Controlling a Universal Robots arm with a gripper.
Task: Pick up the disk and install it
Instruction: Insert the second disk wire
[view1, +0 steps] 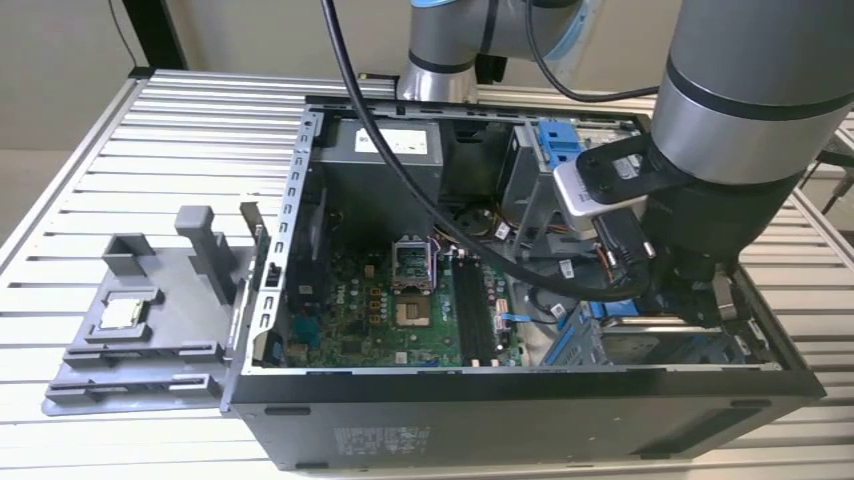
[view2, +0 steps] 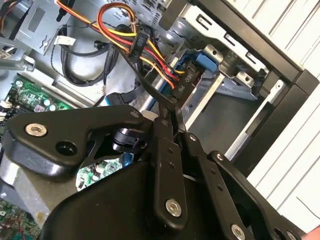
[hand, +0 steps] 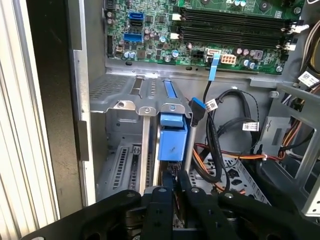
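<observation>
Jaws pressed together, tips just beside disk (hand: 172, 137) | disk sits edge-on in drive cage (view1: 647, 348), lower right of exterior view | probably stiff, hefty, shock-shy, so grab the blue bracket sides

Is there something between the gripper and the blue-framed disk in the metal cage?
Nothing visible. In the first wrist view the gripper sits directly at the disk in the drive cage; the black cables hang beside it, not between.
</observation>
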